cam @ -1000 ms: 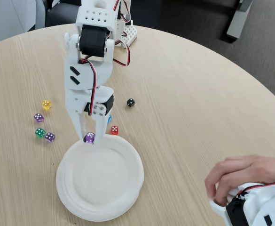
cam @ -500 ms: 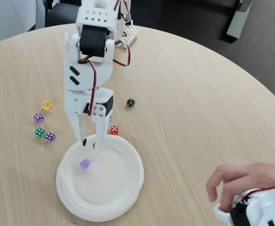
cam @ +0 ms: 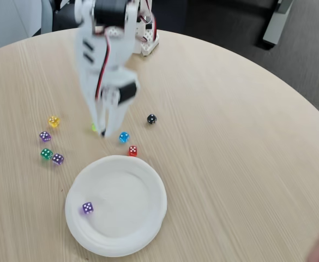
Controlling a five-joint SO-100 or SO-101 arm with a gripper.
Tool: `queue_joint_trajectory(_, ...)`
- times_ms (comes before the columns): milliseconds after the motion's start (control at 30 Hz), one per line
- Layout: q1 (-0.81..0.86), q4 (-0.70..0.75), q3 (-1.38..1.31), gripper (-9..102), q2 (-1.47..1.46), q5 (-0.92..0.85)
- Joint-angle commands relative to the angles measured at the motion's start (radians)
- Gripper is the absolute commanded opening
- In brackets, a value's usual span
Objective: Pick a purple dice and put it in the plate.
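On the round pale wooden table (cam: 230, 136), the round white disposable plate (cam: 132, 218) is seen near the front edge. The white arm is blurred and reared up toward the table's far side, its gripper (cam: 104, 130) pointed down over bare wood beyond the plate. Whether the fingers are parted cannot be told; nothing is seen between them. The tiny translucent violet dice (cam: 87, 207) lies inside the plate, near its left rim, well apart from the gripper and nearer the camera.
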Motion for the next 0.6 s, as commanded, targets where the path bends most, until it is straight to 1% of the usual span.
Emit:
queue_joint_trajectory(0, 0.0, 0.078, -0.012, 0, 0.13, 0.002)
queue_joint_trajectory(133, 0.0, 0.126, 0.063, 0, 0.287, -0.074)
queue_joint_trajectory(267, 0.0, 0.127, 0.232, 0, 0.541, -0.163)
queue_joint_trajectory(500, 0.0, 0.107, 0.686, 0, 1.046, -0.394)
queue_joint_trajectory(567, 0.0, 0.107, 0.825, 0, 1.16, -0.495)
